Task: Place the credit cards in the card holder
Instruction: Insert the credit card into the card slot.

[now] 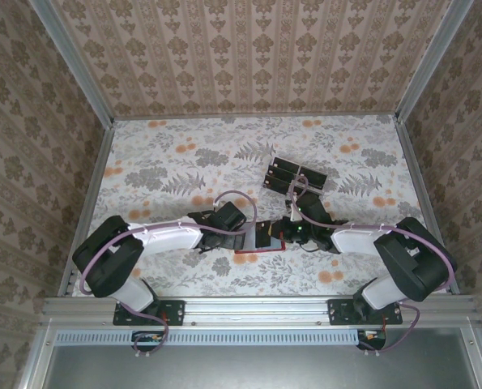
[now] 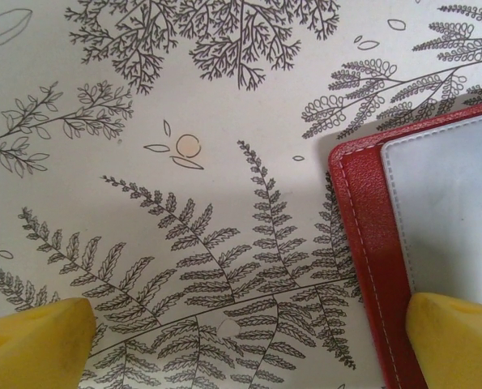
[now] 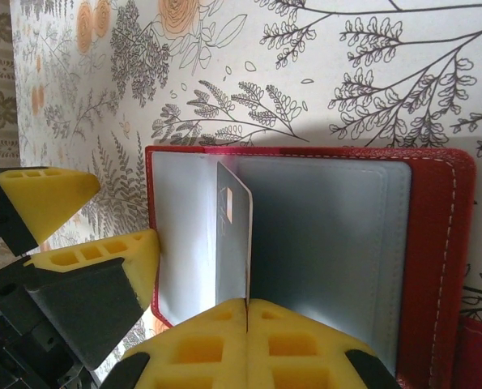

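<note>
The card holder (image 3: 435, 243) lies open and flat on the tabletop (image 1: 168, 162) near its front edge, between the two arms, grey lining (image 3: 322, 243) up. Over it the right hand (image 3: 247, 312) is clamped shut on one credit card (image 3: 234, 235), held at a slant, its far edge close to the fold of the lining. Whether that edge has entered a pocket cannot be told.

To seat it well, the card probably needs tipping flatter so its leading edge meets the pocket mouth squarely, then a straight slide with the grip kept until the pocket has it.

The left hand (image 2: 245, 344) hangs wide open at the holder's left edge, one fingertip (image 2: 459, 336) over its corner; whether it presses down is unclear. It stands close to the card's path. The other cards (image 1: 296, 176) lie farther back, well apart.
</note>
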Controlling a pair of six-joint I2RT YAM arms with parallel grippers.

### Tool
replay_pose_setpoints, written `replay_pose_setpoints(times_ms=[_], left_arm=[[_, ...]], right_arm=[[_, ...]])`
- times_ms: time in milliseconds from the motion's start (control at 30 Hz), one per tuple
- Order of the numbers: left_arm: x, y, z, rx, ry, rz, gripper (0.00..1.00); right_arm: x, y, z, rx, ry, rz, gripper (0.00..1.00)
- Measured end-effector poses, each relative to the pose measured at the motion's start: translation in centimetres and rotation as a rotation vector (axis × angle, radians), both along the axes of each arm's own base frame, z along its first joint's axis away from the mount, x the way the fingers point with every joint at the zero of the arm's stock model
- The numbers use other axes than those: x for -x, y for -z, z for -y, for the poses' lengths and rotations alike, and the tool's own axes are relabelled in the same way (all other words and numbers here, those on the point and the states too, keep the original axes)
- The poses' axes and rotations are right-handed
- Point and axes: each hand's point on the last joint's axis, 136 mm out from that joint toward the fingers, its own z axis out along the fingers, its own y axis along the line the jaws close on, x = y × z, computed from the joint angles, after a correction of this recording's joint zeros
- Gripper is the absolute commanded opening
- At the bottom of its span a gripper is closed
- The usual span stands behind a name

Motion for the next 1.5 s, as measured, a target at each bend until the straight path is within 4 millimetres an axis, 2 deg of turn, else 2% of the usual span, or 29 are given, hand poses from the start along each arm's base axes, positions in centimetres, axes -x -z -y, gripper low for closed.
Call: replay_pose_setpoints(times_ms=[533, 1500], left_arm=[[0.0, 0.1, 0.1, 0.001, 0.000, 0.000, 1.00], [-0.1, 0.1, 0.2, 0.004, 0.000, 0.001, 1.00]], right_arm=[[0.2, 1.2, -0.5, -0.016, -0.025, -0.030, 0.00], [-0.1, 1.3, -1.4, -0.032, -0.049, -0.043, 0.00]])
